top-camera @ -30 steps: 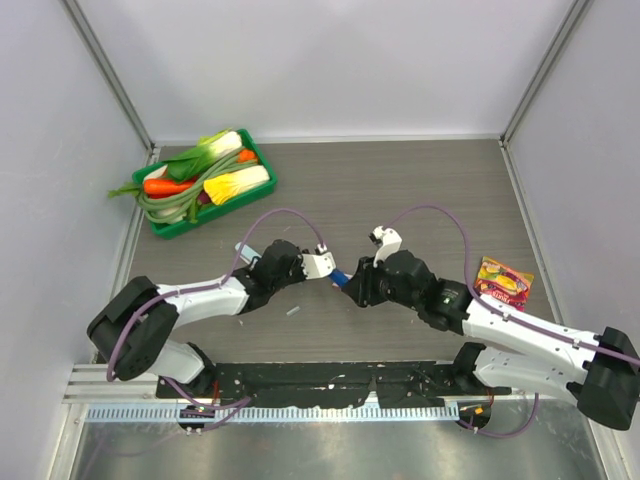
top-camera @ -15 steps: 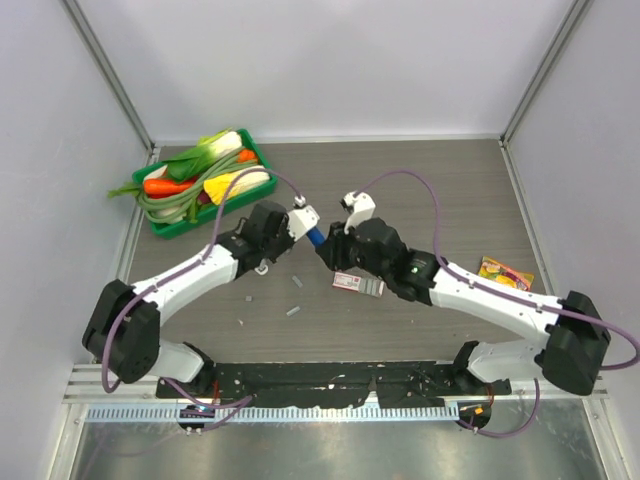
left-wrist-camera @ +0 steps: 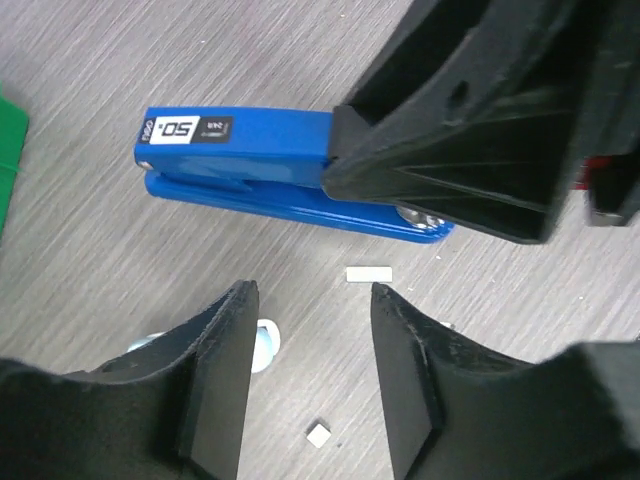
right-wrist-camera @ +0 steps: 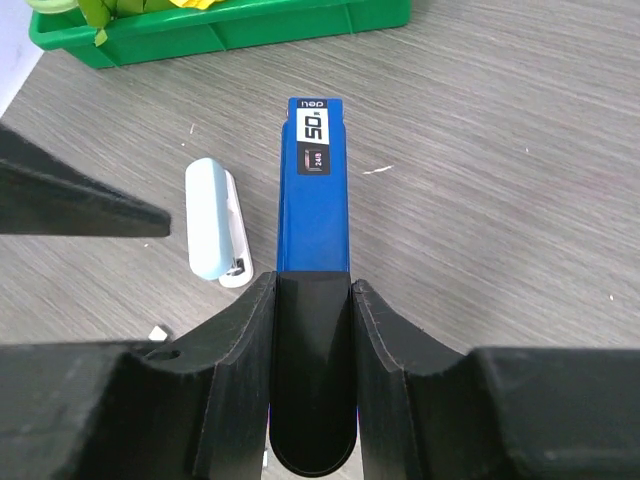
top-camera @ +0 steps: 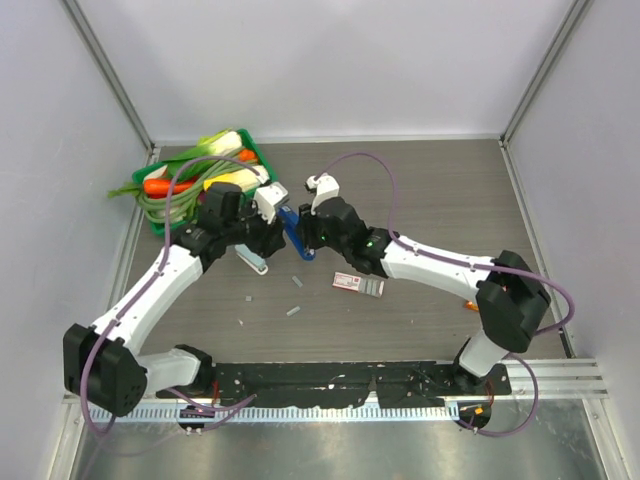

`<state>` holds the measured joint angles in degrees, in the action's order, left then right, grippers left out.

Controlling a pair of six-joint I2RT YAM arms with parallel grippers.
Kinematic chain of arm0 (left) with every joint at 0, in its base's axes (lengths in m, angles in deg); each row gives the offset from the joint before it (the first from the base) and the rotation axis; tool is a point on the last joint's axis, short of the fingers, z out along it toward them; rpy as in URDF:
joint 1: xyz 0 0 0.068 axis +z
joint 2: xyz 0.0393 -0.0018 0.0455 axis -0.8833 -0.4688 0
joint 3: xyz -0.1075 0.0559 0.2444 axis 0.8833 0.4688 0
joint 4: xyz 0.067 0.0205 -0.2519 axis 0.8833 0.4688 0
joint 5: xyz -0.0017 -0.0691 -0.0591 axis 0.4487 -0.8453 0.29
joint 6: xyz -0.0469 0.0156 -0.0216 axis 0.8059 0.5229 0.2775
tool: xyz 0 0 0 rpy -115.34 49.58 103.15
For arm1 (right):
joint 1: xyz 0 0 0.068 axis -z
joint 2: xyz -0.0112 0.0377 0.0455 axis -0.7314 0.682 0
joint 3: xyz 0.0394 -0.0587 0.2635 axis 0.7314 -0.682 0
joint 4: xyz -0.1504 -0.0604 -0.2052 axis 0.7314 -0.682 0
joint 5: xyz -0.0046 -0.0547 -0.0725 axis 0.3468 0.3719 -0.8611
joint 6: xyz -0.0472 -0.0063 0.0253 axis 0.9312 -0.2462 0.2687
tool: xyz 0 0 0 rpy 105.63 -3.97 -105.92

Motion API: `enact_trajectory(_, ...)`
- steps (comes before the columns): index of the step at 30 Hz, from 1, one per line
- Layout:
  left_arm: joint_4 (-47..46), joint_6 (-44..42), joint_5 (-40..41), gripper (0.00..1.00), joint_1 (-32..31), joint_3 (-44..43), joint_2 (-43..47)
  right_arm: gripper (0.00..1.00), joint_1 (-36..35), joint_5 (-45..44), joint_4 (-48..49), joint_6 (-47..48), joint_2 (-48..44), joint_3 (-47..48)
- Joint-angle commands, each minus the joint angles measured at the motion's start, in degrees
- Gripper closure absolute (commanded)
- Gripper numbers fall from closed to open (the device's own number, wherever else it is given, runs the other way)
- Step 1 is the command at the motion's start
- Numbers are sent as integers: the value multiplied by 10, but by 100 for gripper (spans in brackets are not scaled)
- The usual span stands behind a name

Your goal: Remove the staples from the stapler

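Our right end effector (right-wrist-camera: 312, 292) is clamped on the front of the blue stapler (right-wrist-camera: 313, 180), left of centre; our left end effector (left-wrist-camera: 310, 298) hangs open and empty just beside it. A strip of staples (left-wrist-camera: 368, 273) lies on the bench (top-camera: 450, 200) nearby. A careless push from the left could twist the stapler loose.

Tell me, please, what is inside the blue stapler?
Its inside is hidden: the blue stapler is closed, gripped by the right gripper. One short staple strip lies on the table beside it.
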<state>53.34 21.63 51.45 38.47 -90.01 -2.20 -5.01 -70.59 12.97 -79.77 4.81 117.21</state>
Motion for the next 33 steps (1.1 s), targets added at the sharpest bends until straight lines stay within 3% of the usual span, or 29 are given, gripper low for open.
enact_trajectory(1,18,39,-47,38,36,6,40,99,2,-12,50,40,16,69)
enact_trajectory(6,22,58,-23,22,70,16,65,99,2,-23,23,92,77,107)
enact_trajectory(7,23,59,-12,14,70,22,73,99,1,-25,19,100,102,113)
enact_trajectory(10,30,61,-4,7,70,31,84,99,-1,-38,9,133,142,129)
enact_trajectory(16,56,51,-3,1,74,35,100,99,-12,-66,15,196,184,145)
enact_trajectory(23,61,34,-5,0,73,57,104,99,-13,-54,23,202,220,153)
enact_trajectory(24,54,33,-1,0,74,70,107,93,-13,-50,16,198,225,157)
enact_trajectory(25,51,28,3,0,74,75,107,75,-13,-51,14,195,225,159)
enact_trajectory(28,45,19,25,0,73,97,105,50,-13,-60,20,171,199,148)
enact_trajectory(31,35,11,32,0,74,112,106,31,-13,-66,28,148,156,117)
enact_trajectory(33,29,13,29,0,74,117,106,28,-13,-68,36,132,131,86)
